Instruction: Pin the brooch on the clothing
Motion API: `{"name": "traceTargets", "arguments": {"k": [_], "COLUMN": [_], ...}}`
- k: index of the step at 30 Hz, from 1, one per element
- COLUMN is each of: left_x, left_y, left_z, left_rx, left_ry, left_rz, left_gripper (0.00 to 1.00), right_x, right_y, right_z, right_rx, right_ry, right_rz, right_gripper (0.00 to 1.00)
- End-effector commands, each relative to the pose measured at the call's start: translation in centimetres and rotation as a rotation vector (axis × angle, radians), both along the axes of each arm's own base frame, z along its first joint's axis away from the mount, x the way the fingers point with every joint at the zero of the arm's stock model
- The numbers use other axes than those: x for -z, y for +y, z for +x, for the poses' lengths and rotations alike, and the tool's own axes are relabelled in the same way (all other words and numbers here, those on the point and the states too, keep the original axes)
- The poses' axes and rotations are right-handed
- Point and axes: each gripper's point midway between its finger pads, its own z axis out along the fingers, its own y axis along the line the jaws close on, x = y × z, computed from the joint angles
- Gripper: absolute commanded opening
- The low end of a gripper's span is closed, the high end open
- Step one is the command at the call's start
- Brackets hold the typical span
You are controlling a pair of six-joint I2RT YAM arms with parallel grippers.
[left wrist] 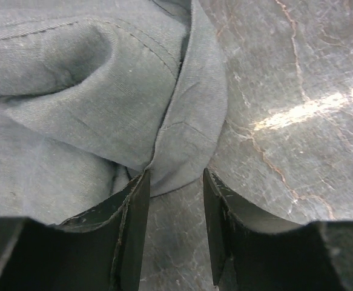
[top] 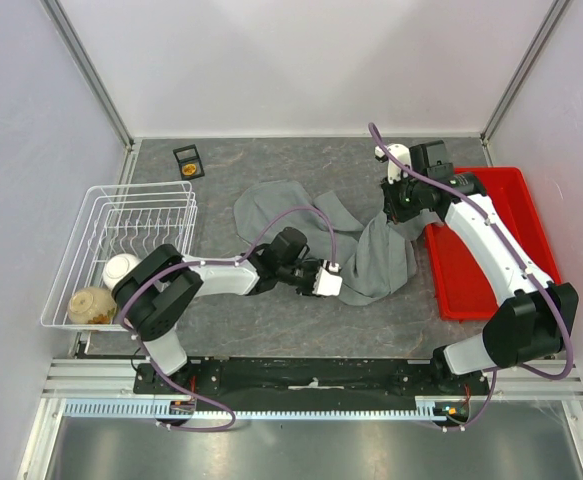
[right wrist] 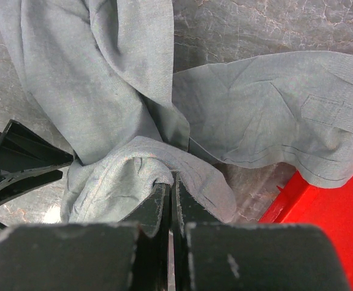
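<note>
Top external: your brooch [top: 187, 170] sits in a small black case [top: 182, 153] at the far edge of the table [top: 271, 330], left side. It's well apart from both grippers and from the clothing [top: 271, 205]. The clothing lies crumpled mid-table, with its right end running up to the red bin [top: 491, 270]. Your left gripper [top: 328, 283] is low at the clothing's near edge. Left wrist view shows its jaws apart, with a folded edge of the clothing [left wrist: 103, 109] reaching the tip of 1 finger [left wrist: 137, 206]. There's some clothing and bare table between the 2 fingers, nothing gripped. Your right gripper [top: 399, 203] is at the clothing's far right end, just beside the bin. Right wrist view shows it [right wrist: 171, 185] clamped on a raised fold of the clothing, with the fabric bunched over the fingertips. A wire rack [top: 81, 250] at the left holds 2 bowls: 1 white bowl [top: 121, 268], 1 tan bowl [top: 91, 305].
</note>
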Motion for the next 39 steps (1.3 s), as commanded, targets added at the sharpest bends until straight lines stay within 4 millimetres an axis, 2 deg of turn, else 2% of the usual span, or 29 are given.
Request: {"name": "traceTargets", "arguments": {"k": [1,6,10,16,18,24,33,36,37,39], "left_x": [-3.0,-4.0,-4.1,-2.1,-0.9,0.9,2.1,2.2,1.9,0.6], "left_y": [-2.3,-2.2,-2.1,-2.3,-2.0,-1.6,-1.3,-1.0,-0.9,-0.3], "left_z": [2.0,1.6,1.1,1.3,1.0,0.7,1.3,2.4,2.7,3.6], "left_rx": [0.03,0.07,0.109,0.136,0.147,0.164,0.139,0.082,0.055,-0.01], "left_ry": [-0.142,-0.17,-0.166,-0.149,-0.128,-0.103,-0.105,-0.139,-0.138,-0.152], "left_rz": [-0.088,-0.098,-0.078,-0.028,0.007,0.051,0.088,0.104,0.106,0.12], "left_gripper": [0.47,0.47,0.47,0.47,0.46,0.42,0.43,0.38,0.28,0.16], "right_x": [-0.9,-0.8,-0.8,-1.0,-1.0,-1.0,-1.2,-1.4,-1.5,-2.1], "right_y": [0.2,0.1,0.3,0.4,0.3,0.1,0.0,-0.1,-0.2,-0.5], "right_z": [0.2,0.0,0.0,0.3,0.3,0.2,0.3,0.2,0.3,0.5], "right_rx": [0.003,0.003,0.001,0.002,0.005,0.012,0.011,0.008,0.006,0.009], "right_ry": [-0.033,-0.031,-0.029,-0.034,-0.036,-0.035,-0.04,-0.049,-0.054,-0.072], "right_rz": [0.032,0.033,0.048,0.051,0.05,0.049,0.05,0.048,0.046,0.044], "right_gripper": [0.0,0.0,0.0,0.0,0.0,0.0,0.0,0.0,0.0,0.0]}}
